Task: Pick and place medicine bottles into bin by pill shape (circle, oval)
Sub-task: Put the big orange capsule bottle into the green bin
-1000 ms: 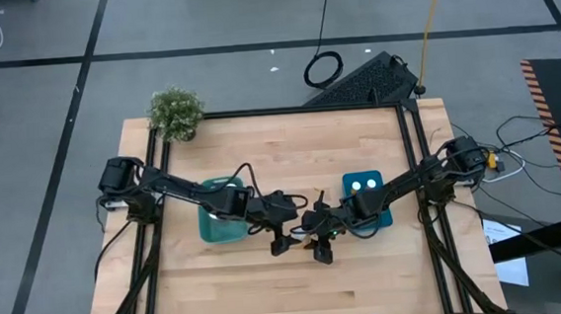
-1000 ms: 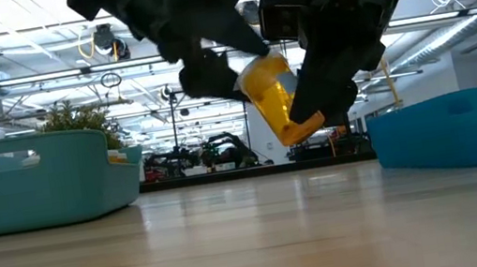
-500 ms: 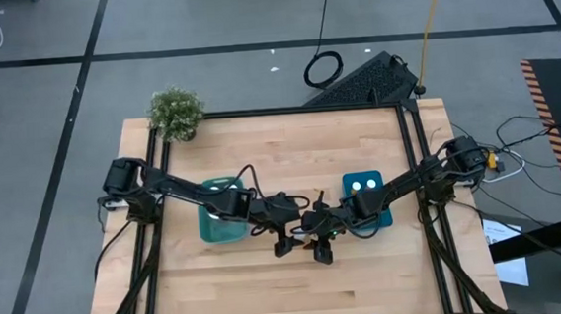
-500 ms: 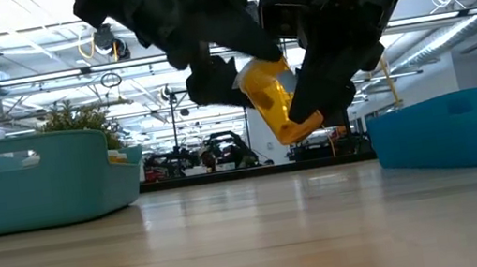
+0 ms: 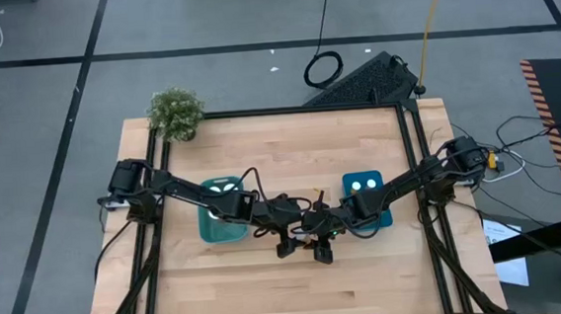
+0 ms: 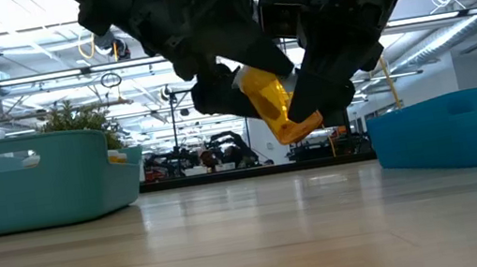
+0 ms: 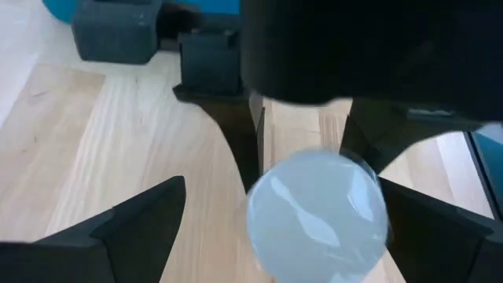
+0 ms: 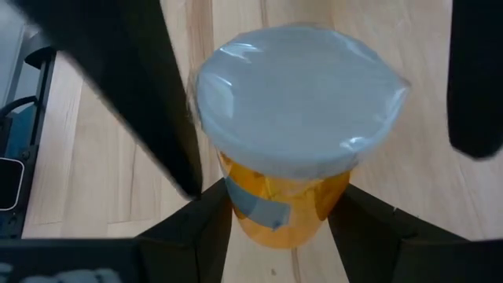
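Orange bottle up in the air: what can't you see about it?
Pill shape: the white cap covers the orange bottle in both wrist views.
Label: blurred in the right wrist view.
High view: bottle too small, under both arms.
Low view: the left tool and right tool cover part of it.

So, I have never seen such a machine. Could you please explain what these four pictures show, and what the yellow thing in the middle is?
It is a robot with two dark arms at a wooden table. One picture looks down from above, one looks level across the tabletop, and two come from cameras on the wrists. On the table stand a teal bin and a blue bin; a small plant sits at a corner. The yellow thing is an amber medicine bottle with a white cap, held tilted above the table. The right hand grips its body, and the left hand is open around the cap.
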Controlling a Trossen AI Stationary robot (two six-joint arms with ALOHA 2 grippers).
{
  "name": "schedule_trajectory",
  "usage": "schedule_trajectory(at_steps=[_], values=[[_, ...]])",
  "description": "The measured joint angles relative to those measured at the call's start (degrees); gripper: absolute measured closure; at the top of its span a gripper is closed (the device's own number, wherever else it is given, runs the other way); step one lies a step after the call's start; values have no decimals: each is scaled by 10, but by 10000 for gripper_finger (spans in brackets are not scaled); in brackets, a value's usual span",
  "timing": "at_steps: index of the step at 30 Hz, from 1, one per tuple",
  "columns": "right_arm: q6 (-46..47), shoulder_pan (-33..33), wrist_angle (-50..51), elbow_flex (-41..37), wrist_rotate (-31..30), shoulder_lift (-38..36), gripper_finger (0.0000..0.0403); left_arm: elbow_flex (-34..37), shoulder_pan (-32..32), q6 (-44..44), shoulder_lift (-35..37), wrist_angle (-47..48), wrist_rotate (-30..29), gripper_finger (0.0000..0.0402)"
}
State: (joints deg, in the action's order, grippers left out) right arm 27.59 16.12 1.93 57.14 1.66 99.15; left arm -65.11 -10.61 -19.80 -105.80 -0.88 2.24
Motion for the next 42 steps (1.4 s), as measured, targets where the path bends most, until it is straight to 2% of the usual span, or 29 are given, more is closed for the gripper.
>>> schedule_trajectory(at_steps=[7, 10, 16, 21, 25, 28, 31, 34, 39, 42], values=[[0, 0, 0, 0, -1, 0, 220, 0, 0, 7, -1, -5, 0, 14], [0, 0, 0, 0, -1, 0, 220, 0, 0, 8, 0, -10, -1, 42], [-2, 0, 1, 0, -2, 0, 220, 0, 0, 9, 0, -9, -1, 125], [-3, 0, -2, 0, -3, 0, 220, 0, 0, 9, 4, -9, 18, 180], [-4, 0, -1, 0, -2, 0, 220, 0, 0, 10, 4, -8, 25, 197], [-9, 0, -2, 0, -4, 0, 217, 0, 0, 10, 4, -7, 25, 190], [-12, 1, 1, 0, -16, 0, 195, 0, 0, 11, 4, -6, 28, 172], [-15, 1, 21, 0, -15, -7, 156, 0, 0, 12, 9, 1, 44, 167], [-15, 9, 50, 0, -24, -41, 94, 0, 0, 16, 37, 38, 53, 188], [-30, 25, 50, 0, -54, -64, 75, 0, 0, 17, 62, 80, 47, 197]])
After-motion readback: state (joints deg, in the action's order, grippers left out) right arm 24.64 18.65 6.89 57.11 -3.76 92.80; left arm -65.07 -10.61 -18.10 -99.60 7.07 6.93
